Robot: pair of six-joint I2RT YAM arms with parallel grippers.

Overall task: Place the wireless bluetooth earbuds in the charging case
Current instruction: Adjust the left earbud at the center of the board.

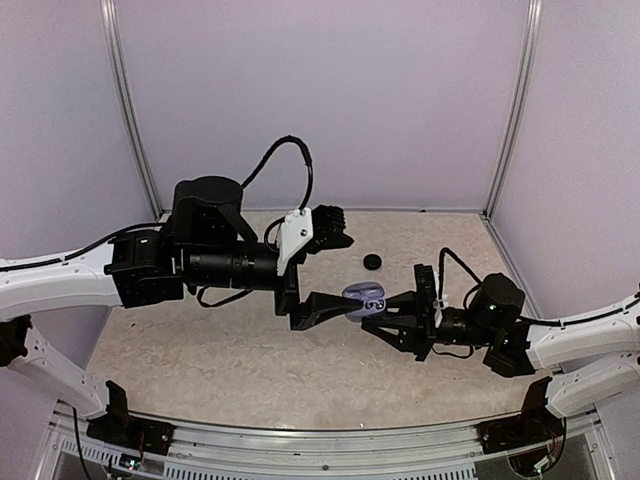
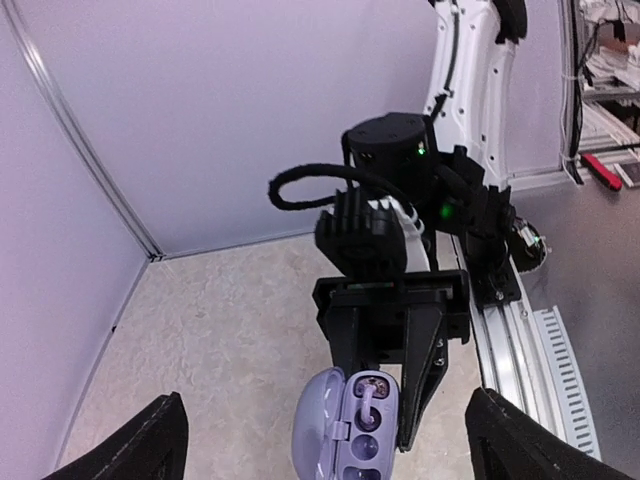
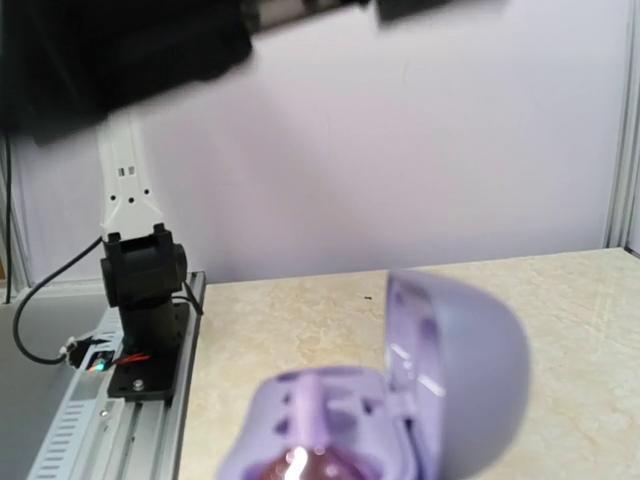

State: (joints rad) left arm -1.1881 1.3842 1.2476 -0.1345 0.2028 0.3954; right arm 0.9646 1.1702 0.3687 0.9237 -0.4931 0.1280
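My right gripper [image 1: 378,310] is shut on the lavender charging case [image 1: 365,300] and holds it above the table with the lid open. In the left wrist view the case [image 2: 345,425] faces up, and a pale stemmed earbud [image 2: 368,398] appears to lie in its upper slot. Two round cavities below it look empty. My left gripper [image 2: 322,393] is open wide, its fingers [image 2: 150,445] far out on either side of the case and holding nothing. From above, one left finger [image 1: 322,306] points at the case. The right wrist view shows the case [image 3: 400,400] close up and blurred.
A small black round object [image 1: 373,262] lies on the beige table [image 1: 200,340] behind the case. Lilac walls close the back and sides. An aluminium rail [image 1: 330,450] with the arm bases runs along the near edge.
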